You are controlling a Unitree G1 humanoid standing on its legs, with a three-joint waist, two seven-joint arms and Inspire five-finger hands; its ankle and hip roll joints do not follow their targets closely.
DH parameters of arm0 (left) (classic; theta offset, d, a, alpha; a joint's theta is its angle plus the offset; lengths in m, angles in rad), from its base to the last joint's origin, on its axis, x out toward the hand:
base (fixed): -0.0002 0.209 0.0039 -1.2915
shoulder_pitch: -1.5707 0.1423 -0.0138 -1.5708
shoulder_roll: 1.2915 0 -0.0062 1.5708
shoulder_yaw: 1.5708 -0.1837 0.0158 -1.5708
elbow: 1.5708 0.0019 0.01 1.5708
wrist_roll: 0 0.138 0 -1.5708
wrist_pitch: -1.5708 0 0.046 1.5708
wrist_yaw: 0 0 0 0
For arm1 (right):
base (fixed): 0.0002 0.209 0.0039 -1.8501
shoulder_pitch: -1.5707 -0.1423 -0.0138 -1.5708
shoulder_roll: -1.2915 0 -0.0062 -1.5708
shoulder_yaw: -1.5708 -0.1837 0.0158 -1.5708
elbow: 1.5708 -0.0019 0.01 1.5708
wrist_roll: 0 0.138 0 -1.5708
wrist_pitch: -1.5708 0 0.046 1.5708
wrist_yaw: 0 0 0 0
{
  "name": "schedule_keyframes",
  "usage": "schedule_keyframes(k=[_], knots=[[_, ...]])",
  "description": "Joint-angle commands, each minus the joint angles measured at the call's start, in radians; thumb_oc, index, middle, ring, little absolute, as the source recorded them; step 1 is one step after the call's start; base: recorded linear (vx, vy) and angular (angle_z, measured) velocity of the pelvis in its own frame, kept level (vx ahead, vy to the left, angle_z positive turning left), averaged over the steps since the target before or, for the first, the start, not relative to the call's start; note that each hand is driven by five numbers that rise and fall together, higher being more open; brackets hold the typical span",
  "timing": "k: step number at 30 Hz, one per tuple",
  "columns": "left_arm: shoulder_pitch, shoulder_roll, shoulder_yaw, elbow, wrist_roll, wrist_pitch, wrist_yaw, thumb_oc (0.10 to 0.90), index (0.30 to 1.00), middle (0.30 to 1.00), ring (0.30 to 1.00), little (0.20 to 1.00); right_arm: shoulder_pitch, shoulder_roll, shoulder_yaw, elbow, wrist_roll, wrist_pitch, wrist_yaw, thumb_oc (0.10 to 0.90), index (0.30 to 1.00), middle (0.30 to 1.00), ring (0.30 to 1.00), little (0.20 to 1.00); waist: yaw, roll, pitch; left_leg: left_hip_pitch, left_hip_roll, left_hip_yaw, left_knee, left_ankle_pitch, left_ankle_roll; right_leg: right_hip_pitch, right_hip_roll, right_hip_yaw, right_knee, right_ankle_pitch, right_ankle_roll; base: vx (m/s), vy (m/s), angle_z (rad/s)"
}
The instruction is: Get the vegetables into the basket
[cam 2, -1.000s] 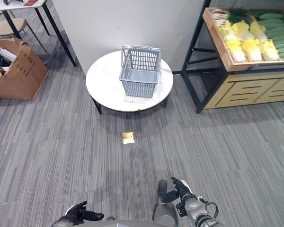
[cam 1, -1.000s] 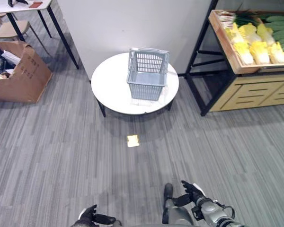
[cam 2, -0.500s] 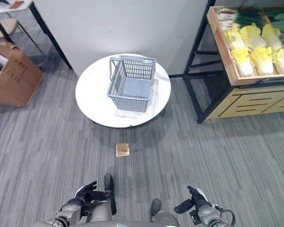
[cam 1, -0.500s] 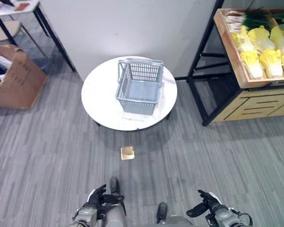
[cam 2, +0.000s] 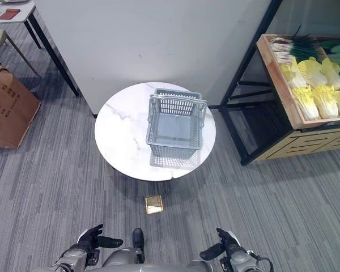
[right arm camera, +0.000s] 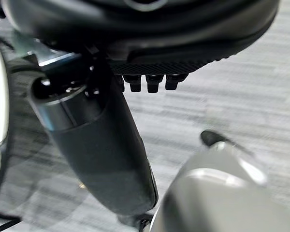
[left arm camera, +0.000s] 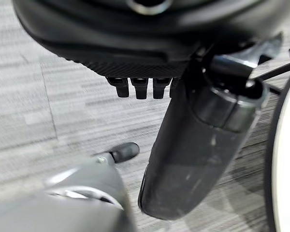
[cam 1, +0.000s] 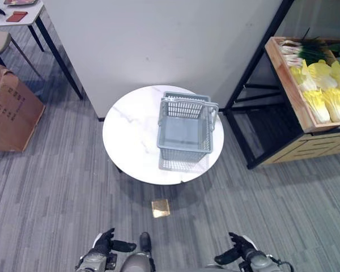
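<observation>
From my left eye, the round white surface (cam 1: pixel 136 136) carries the grey basket (cam 1: pixel 185 131) near its right edge; the vegetables (cam 1: pixel 323 90) lie in a wooden crate (cam 1: pixel 297 105) on the rack far right. From my right eye, bare grey floor (cam 2: pixel 56 187) spreads before me, a cardboard box (cam 2: pixel 8 110) at left. My left hand (left arm camera: pixel 135 87) and right hand (right arm camera: pixel 150 82) hang empty, fingers relaxed.
</observation>
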Motion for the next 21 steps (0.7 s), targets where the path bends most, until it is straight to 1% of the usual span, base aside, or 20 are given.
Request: schedule_keyframes(k=[1,2,3,4,5,6,8,10,12,14,16,19,20,21], knots=[[0.02,0.013,-0.003,-0.001,0.04,-0.006,0.001,0.9,1.0,1.0,1.0,1.0,-0.012,-0.05,0.026,-0.039,0.005,-0.016,-0.008,0.9,1.0,1.0,1.0,1.0,-0.001,0.029,0.022,-0.028,0.062,-0.056,0.103,-0.056,-0.051,-0.065,0.054,-0.024,0.015,0.066,0.008,0.14,0.123,0.07],[0.019,0.022,0.003,0.003,0.043,-0.005,0.002,0.9,1.0,1.0,1.0,1.0,-0.017,-0.045,0.032,-0.053,0.006,-0.018,-0.007,0.9,1.0,1.0,1.0,1.0,-0.005,0.033,0.022,0.015,0.056,-0.046,0.064,-0.059,-0.051,-0.099,0.048,-0.076,-0.024,0.042,0.0,0.21,0.026,0.19],[0.015,0.023,0.004,0.006,0.039,-0.004,-0.001,0.9,1.0,1.0,1.0,1.0,-0.021,-0.043,0.038,-0.058,0.002,-0.02,-0.006,0.9,1.0,1.0,1.0,1.0,-0.009,0.029,0.023,0.036,0.06,-0.048,0.054,-0.064,-0.059,-0.11,0.047,-0.102,-0.098,0.018,0.005,0.27,-0.03,0.02],[0.016,0.02,0.003,0.008,0.038,-0.007,-0.005,0.9,1.0,1.0,1.0,1.0,-0.025,-0.044,0.04,-0.063,0.002,-0.022,-0.005,0.9,1.0,1.0,1.0,1.0,-0.016,0.025,0.027,0.042,0.061,-0.059,0.06,-0.072,-0.068,-0.112,0.051,-0.105,-0.178,0.013,0.01,0.22,-0.168,-0.04],[0.015,0.016,0.003,0.012,0.038,-0.008,-0.008,0.9,1.0,1.0,1.0,1.0,-0.029,-0.045,0.04,-0.066,0.005,-0.022,-0.003,0.9,1.0,1.0,1.0,1.0,-0.02,0.016,0.026,0.049,0.06,-0.067,0.064,-0.08,-0.077,-0.124,0.047,-0.092,-0.259,0.02,0.02,0.17,-0.157,-0.22],[0.018,0.015,0.002,0.014,0.042,-0.009,-0.009,0.9,1.0,1.0,1.0,1.0,-0.029,-0.045,0.041,-0.069,0.005,-0.023,-0.002,0.9,1.0,1.0,1.0,1.0,-0.023,0.012,0.028,0.057,0.063,-0.074,0.067,-0.086,-0.083,-0.115,0.045,-0.084,-0.294,0.033,0.029,0.18,-0.157,0.07],[0.023,0.011,0.002,0.024,0.052,-0.011,-0.011,0.9,1.0,1.0,1.0,1.0,-0.03,-0.047,0.042,-0.069,0.002,-0.023,0.002,0.9,1.0,1.0,1.0,1.0,-0.033,0.003,0.03,0.081,0.07,-0.089,0.073,-0.104,-0.098,-0.139,0.038,-0.045,-0.368,0.077,0.047,0.19,-0.151,0.43],[0.026,0.006,0.002,0.024,0.058,-0.013,-0.009,0.9,1.0,1.0,1.0,1.0,-0.026,-0.049,0.039,-0.068,0.0,-0.02,0.004,0.9,1.0,1.0,1.0,1.0,-0.034,-0.004,0.032,0.093,0.075,-0.096,0.091,-0.119,-0.109,-0.13,0.038,-0.045,-0.375,0.085,0.05,0.15,-0.168,0.44],[0.024,-0.002,0.0,0.027,0.063,-0.009,-0.01,0.9,1.0,1.0,1.0,1.0,-0.023,-0.051,0.039,-0.061,-0.001,-0.016,0.006,0.9,1.0,1.0,1.0,1.0,-0.034,-0.007,0.02,0.101,0.081,-0.103,0.096,-0.125,-0.122,-0.114,0.047,-0.062,-0.385,0.074,0.044,0.14,-0.176,0.5],[0.024,-0.003,0.003,0.029,0.057,-0.007,-0.008,0.9,1.0,1.0,1.0,1.0,-0.018,-0.059,0.036,-0.042,-0.005,-0.014,0.006,0.9,1.0,1.0,1.0,1.0,-0.034,0.004,0.006,0.11,0.094,-0.113,0.078,-0.112,-0.135,-0.092,0.064,-0.078,-0.393,0.062,0.036,0.14,-0.176,0.4],[0.025,-0.01,0.001,0.027,0.05,-0.006,-0.01,0.9,1.0,1.0,1.0,1.0,-0.008,-0.068,0.027,-0.033,0.001,-0.014,0.005,0.9,1.0,1.0,1.0,1.0,-0.039,0.018,-0.01,0.122,0.117,-0.114,0.044,-0.092,-0.154,-0.074,0.082,-0.102,-0.402,0.048,0.03,0.14,-0.197,0.22],[0.031,-0.023,-0.01,0.027,0.056,-0.007,-0.012,0.9,1.0,1.0,1.0,1.0,-0.003,-0.073,0.03,-0.021,0.006,-0.016,0.001,0.9,1.0,1.0,1.0,1.0,-0.047,0.042,-0.02,0.128,0.164,-0.115,0.017,-0.056,-0.184,-0.066,0.125,-0.114,-0.412,0.016,0.009,0.12,-0.237,-0.02],[0.027,-0.027,-0.013,0.021,0.051,-0.009,-0.009,0.9,1.0,1.0,1.0,1.0,-0.001,-0.078,0.033,-0.018,0.004,-0.016,0.0,0.9,1.0,1.0,1.0,1.0,-0.048,0.05,-0.016,0.118,0.176,-0.123,0.045,-0.042,-0.195,-0.063,0.14,-0.114,-0.409,0.003,-0.003,0.11,-0.254,-0.06],[0.021,-0.036,-0.015,0.009,0.035,-0.012,-0.009,0.9,1.0,1.0,1.0,1.0,0.002,-0.088,0.033,-0.019,0.004,-0.017,0.0,0.9,1.0,1.0,1.0,1.0,-0.047,0.051,-0.003,0.083,0.164,-0.147,0.146,-0.033,-0.205,-0.061,0.14,-0.109,-0.404,-0.003,-0.016,0.06,-0.158,-0.03]])
